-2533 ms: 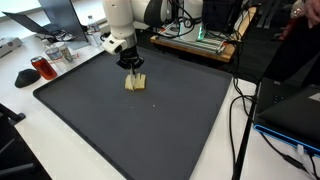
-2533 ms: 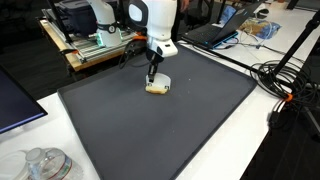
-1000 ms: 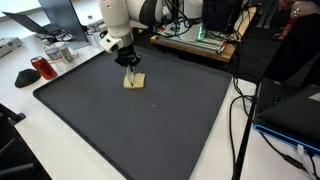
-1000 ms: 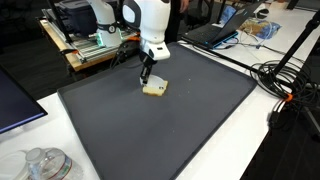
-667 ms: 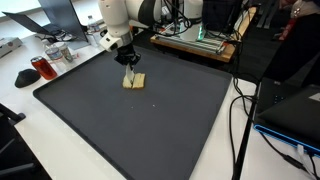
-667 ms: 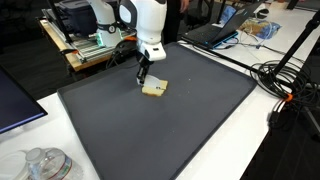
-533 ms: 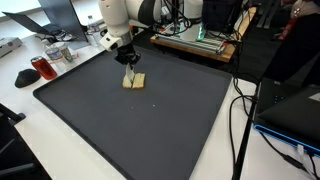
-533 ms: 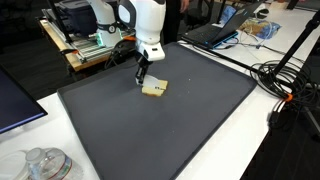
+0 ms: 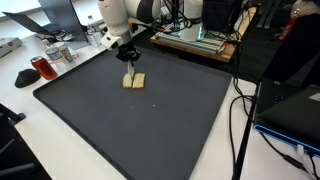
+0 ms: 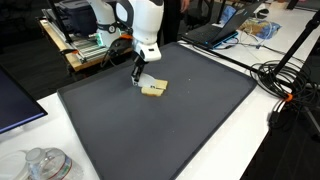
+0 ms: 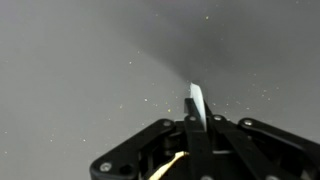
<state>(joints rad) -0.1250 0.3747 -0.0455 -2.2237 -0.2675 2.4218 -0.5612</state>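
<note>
Gripper (image 9: 131, 69) is hanging clenched in an exterior view, just at 12 o'clock of a tan block (image 9: 134, 81) lying on a dark mat (image 9: 150, 130). In an exterior view the block (image 10: 153, 90) is sitting at 4 o'clock of the gripper (image 10: 136, 80), near but apart. Wrist view is showing pressed-together fingertips (image 11: 196, 105) over grey mat (image 11: 80, 60)

Arm (image 10: 152, 18) leaning forward, wrist (image 10: 148, 48) tilted; hand (image 10: 136, 80) low, fingers (image 11: 195, 103) pressed together.

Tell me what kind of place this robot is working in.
Likely a lab or office workspace: a laptop, loose cables and an electronics rack surround the table's dark mat.
</note>
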